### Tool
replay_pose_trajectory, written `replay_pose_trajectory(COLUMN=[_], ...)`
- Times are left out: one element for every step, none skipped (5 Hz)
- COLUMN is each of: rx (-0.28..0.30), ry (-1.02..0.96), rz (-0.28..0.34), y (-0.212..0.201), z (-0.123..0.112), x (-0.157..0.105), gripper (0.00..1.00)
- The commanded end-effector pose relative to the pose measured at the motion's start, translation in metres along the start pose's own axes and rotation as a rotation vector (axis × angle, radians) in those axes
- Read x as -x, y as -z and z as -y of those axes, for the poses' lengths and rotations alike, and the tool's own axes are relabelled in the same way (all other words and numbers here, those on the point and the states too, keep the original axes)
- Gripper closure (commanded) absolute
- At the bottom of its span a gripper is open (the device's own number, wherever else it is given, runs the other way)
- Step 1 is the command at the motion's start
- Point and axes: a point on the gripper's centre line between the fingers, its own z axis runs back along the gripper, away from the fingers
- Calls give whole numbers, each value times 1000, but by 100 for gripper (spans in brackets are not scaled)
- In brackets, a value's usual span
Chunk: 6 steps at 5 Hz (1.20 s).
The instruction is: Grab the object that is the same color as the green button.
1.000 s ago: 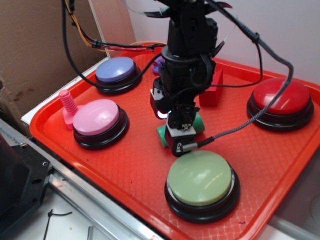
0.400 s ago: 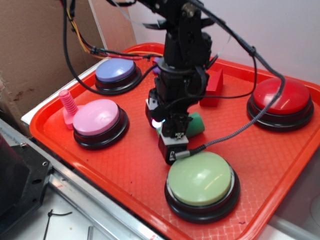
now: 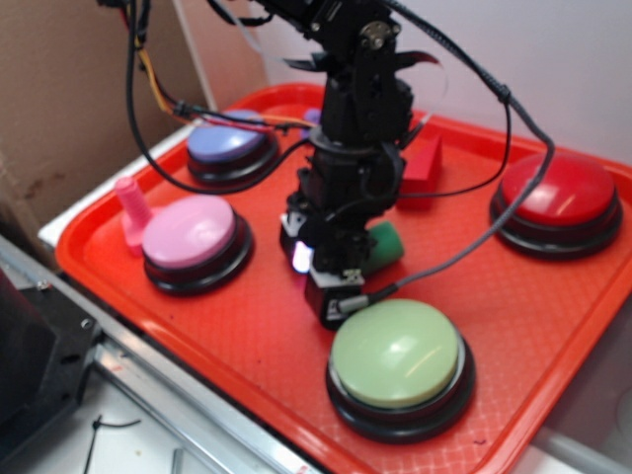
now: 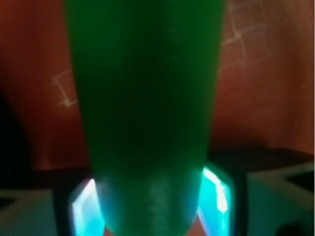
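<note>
The green cylinder (image 3: pixel 383 247) lies low over the red tray (image 3: pixel 247 336); only its right end shows past the arm in the exterior view. In the wrist view the cylinder (image 4: pixel 147 98) fills the middle of the frame, with the lit pads (image 4: pixel 216 192) pressed against both of its sides. My gripper (image 3: pixel 346 262) points down at it and is shut on the cylinder, as the wrist view (image 4: pixel 150 204) also shows. The pale-green dome button (image 3: pixel 395 354) stands just in front of the gripper on its black base.
A pink button (image 3: pixel 188 232) is at the left, a lavender button (image 3: pixel 225 143) at the back left, a red button (image 3: pixel 558 193) at the right. A red wedge block (image 3: pixel 423 168) sits behind the arm. A pink peg (image 3: pixel 131 207) stands by the tray's left rim.
The gripper has shifted a little to the left and toward the front, and its jaws now sit tight on the cylinder, whose left end has gone behind the gripper.
</note>
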Motion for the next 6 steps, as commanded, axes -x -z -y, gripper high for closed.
replay_pose_trajectory(rx=[-25, 40, 113, 69, -10, -44], ry=[-21, -101, -145, -194, -242, -309], rz=[101, 195, 338, 351, 348, 389], y=[-34, -77, -115, -157, -201, -209], z=[11, 23, 46, 53, 49, 45], x=[17, 46, 80, 106, 129, 137], gripper=[100, 100, 100, 100, 100, 100])
